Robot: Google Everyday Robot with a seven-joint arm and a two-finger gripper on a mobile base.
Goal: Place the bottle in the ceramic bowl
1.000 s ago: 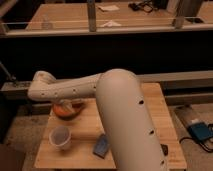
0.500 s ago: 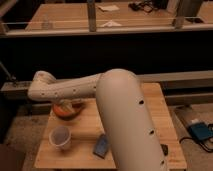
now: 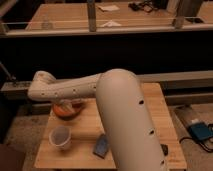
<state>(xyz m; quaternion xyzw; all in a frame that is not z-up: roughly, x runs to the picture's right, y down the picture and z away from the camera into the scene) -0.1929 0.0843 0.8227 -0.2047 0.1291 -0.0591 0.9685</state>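
The end effector, whose state I cannot tell, is hanging beneath the arm just above the orange-brown ceramic bowl, which is sitting far-left on the table, beyond the plastic cup.

A see-through cup stood near the front left of the wooden worktop. A flat blue thing, maybe a packet, lay near it, to the right. A blue box sat on the floor at the right. The hand hung low over the worktop's back left.
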